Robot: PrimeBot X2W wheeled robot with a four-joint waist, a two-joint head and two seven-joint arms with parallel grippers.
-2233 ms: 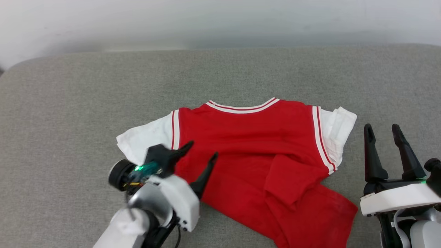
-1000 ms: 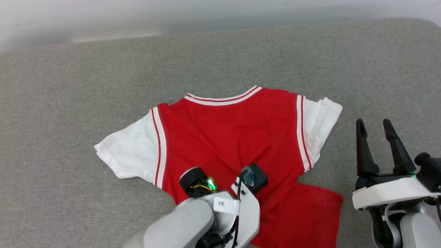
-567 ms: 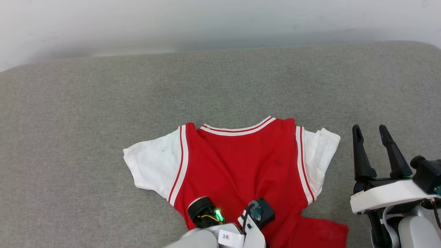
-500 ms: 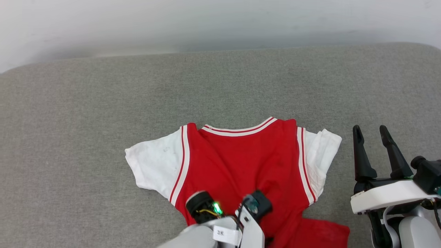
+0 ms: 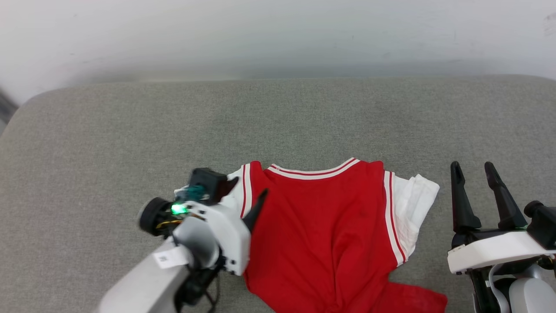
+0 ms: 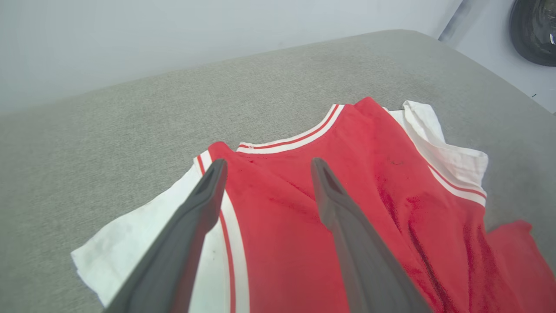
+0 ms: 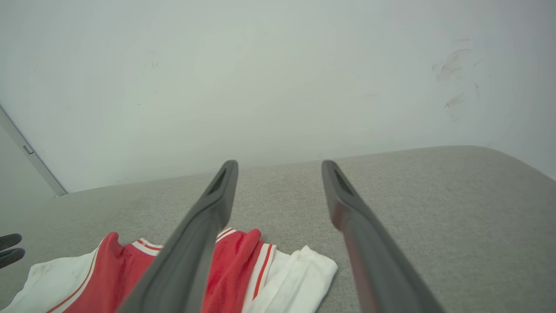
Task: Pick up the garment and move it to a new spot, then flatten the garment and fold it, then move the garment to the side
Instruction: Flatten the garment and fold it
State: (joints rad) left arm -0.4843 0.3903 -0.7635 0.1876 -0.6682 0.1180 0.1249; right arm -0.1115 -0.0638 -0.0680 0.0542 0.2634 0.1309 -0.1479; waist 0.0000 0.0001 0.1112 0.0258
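The garment (image 5: 321,226) is a red T-shirt with white sleeves, lying spread on the grey cushion, striped neckline at the far side. Its lower part is creased and runs off the head view's bottom edge. My left gripper (image 5: 249,186) is open and holds nothing; it hovers over the shirt's left shoulder seam and hides part of the left sleeve. In the left wrist view the garment (image 6: 278,217) lies under the left gripper (image 6: 268,163), one finger over the white sleeve, the other over the red body. My right gripper (image 5: 472,167) stands open beside the right sleeve, off the cloth. The right wrist view shows the right gripper (image 7: 279,165) beside the garment (image 7: 236,261).
The grey cushion (image 5: 108,139) stretches wide on the left and behind the shirt. A white wall (image 5: 278,34) rises just past its far edge. The cushion's rounded left corner (image 5: 26,104) drops away. The left gripper's fingertips (image 7: 8,248) show at the right wrist view's left edge.
My left gripper has moved left and forward to the left shoulder. The head camera has shifted. The right arm has held still.
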